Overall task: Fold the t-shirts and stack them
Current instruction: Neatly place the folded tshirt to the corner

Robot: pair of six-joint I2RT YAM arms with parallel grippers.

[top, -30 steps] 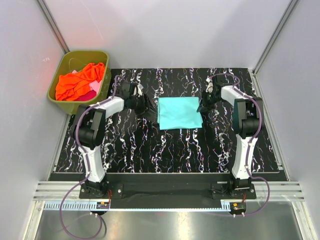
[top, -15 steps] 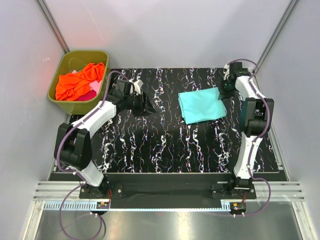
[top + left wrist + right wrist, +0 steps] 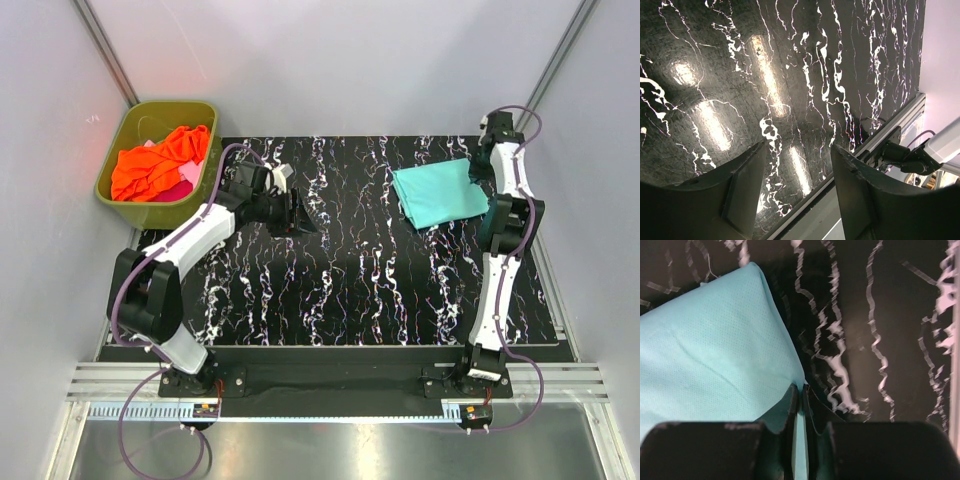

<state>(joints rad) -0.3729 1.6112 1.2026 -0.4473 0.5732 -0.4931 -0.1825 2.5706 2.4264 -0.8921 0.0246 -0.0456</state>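
1. Teal t-shirt (image 3: 440, 193) is lying folded at the far right of the counter (image 3: 330, 290)
2. Right tool (image 3: 800, 390) is pinching the shirt's edge, its jaws closed on the cloth
3. Left tool (image 3: 797, 155) is hovering partly open over the counter, holding nothing
4. Orange t-shirt (image 3: 160, 160) and pink t-shirt (image 3: 182, 186) are sitting crumpled in the green tub (image 3: 170, 105)

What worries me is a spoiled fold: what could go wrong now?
1. The right gripper pinches only one edge of the folded teal shirt; a pull could open or bunch the fold.
2. It lies near the table's right edge and may slip over.
3. The orange shirt is heaped on the pink shirt in the tub; the open left gripper might lift both.
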